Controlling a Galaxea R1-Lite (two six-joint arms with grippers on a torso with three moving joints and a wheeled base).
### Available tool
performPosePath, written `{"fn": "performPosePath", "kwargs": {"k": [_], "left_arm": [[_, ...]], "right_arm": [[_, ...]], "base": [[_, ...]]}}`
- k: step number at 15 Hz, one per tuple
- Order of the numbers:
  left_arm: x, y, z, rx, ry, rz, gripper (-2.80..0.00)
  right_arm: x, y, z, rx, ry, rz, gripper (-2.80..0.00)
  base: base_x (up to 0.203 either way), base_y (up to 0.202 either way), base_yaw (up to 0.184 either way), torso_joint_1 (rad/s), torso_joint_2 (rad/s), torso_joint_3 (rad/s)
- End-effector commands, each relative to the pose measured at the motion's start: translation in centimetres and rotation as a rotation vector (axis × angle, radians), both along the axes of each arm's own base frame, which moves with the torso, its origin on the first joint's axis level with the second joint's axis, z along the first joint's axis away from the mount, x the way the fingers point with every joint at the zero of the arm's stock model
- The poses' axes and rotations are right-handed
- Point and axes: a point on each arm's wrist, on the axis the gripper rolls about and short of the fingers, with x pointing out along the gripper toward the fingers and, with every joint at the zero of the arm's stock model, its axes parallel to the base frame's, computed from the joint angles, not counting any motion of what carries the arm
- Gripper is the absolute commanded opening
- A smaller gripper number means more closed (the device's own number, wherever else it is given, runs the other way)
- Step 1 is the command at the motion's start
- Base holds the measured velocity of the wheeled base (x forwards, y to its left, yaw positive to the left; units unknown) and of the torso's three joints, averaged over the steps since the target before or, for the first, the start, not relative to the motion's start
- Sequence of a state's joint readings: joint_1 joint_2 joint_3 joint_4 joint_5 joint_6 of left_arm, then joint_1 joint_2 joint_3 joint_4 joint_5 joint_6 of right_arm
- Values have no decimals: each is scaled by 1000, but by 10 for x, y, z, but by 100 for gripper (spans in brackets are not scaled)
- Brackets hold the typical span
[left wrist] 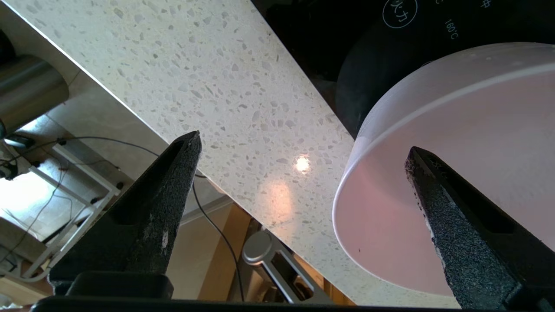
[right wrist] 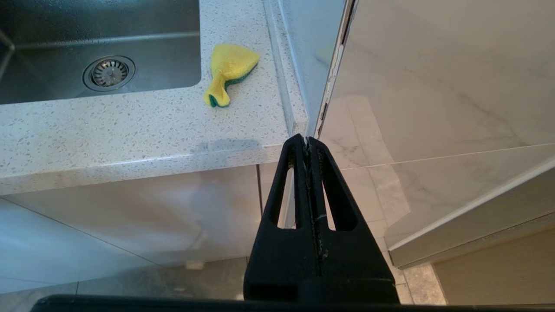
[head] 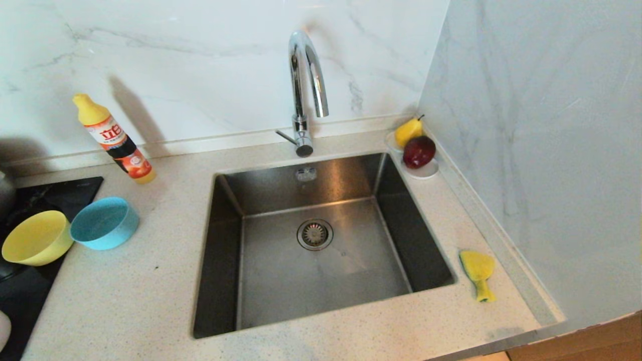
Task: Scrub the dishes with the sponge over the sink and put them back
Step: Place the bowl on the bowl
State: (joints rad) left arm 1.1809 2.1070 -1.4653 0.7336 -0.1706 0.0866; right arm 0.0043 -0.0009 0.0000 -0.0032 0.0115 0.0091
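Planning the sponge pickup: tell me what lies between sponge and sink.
Only bare counter between the sponge and the sink, in the head view.

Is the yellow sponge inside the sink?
No, the sponge lies on the countertop to the right of the sink, outside the basin.

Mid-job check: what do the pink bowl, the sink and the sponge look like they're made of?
Pink bowl: probably matte plastic; its thin rim looks slightly translucent.
Sink: brushed stainless steel, going by the grey metallic sheen and fine grain.
Sponge: soft yellow foam or cloth, creased at the tail, with a thin green scouring layer underneath; which of the two is unclear.
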Motion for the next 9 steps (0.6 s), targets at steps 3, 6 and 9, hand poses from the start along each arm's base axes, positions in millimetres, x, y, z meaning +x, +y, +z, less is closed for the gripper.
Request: {"fn": "performPosePath", "kwargs": {"k": [3, 6, 9], "left_arm": [[1, 4, -6, -2, 2, 7, -280], [-1, 10, -8, 14, -4, 23, -280], [-2, 13, -8, 21, -7, 29, -280]], "right_arm": [[0, 0, 0, 0, 0, 1, -280], [0, 0, 0, 0, -1, 1, -280], [0, 0, 0, 0, -1, 1, -280]], "base": [[0, 0, 0, 0, 0, 0], [0, 0, 0, 0, 0, 0], [0, 0, 0, 0, 0, 0]]}}
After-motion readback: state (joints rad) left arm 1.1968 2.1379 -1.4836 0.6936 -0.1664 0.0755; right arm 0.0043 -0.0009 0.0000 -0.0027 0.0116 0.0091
